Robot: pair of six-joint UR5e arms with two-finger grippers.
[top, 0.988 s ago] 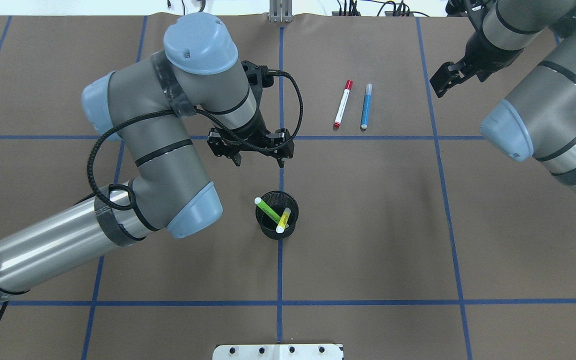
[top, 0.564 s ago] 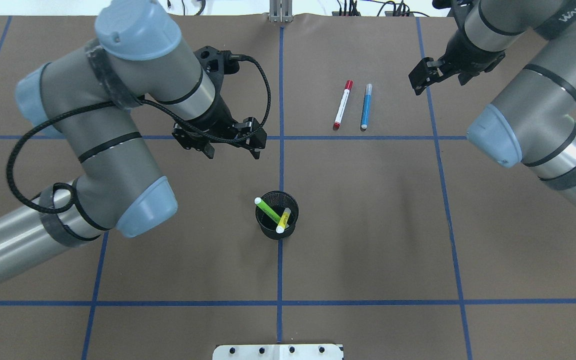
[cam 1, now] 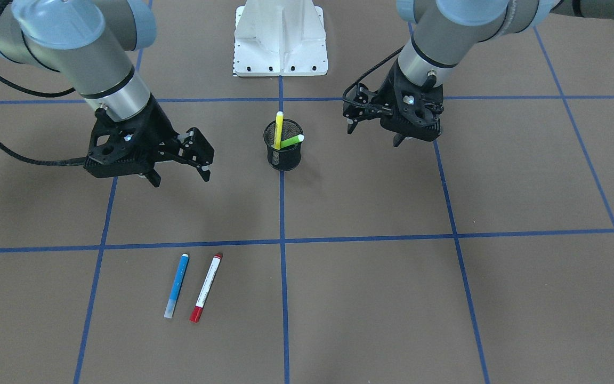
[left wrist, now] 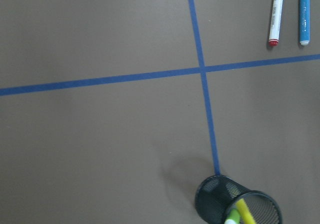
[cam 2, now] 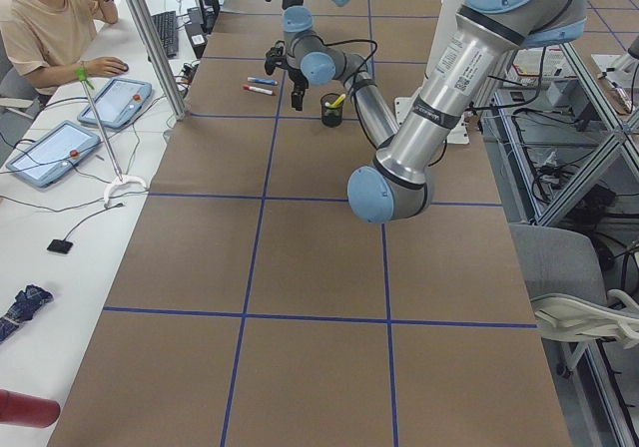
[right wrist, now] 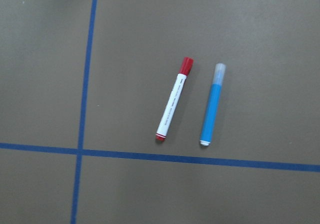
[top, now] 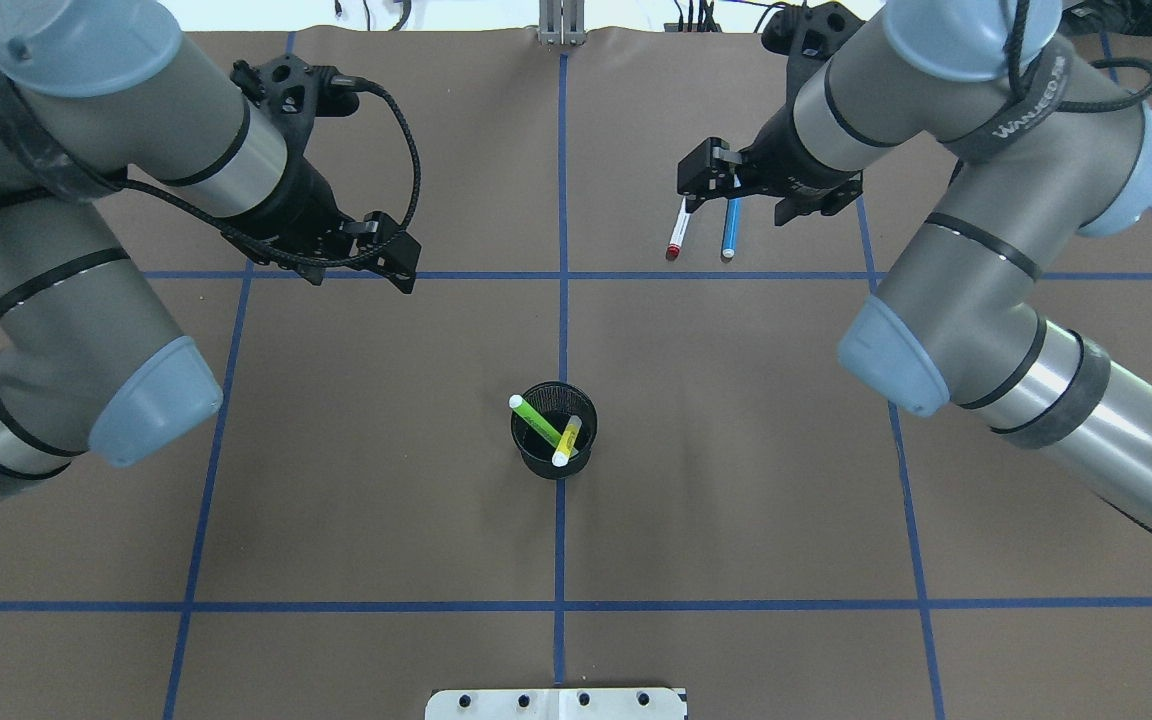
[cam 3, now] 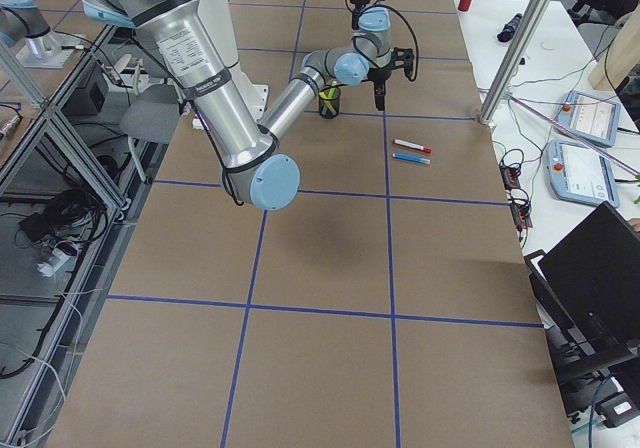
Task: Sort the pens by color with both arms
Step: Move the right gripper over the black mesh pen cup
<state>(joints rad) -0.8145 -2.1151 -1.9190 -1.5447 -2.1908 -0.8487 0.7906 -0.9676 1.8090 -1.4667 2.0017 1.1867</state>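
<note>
A white pen with a red cap (top: 677, 231) and a blue pen (top: 729, 234) lie side by side on the brown table, also seen in the right wrist view (right wrist: 172, 105) (right wrist: 212, 106). My right gripper (top: 733, 205) hangs open above their far ends and hides those ends in the overhead view. A lime green pen (top: 534, 413) and a yellow pen (top: 567, 440) stand tilted in the black mesh cup (top: 536, 466) at the table's middle. My left gripper (top: 361, 281) is open and empty, off to the cup's far left.
The white base pedestal (cam 1: 280, 37) stands at the robot's edge of the table. Blue tape lines (top: 561, 560) split the brown surface into squares. A person (cam 2: 40, 28) sits at a side desk with tablets beyond the table's edge.
My right gripper has swung left until it is over the red-capped and blue pens. My left arm has drawn back to the left, away from the cup. The pens have not moved.
</note>
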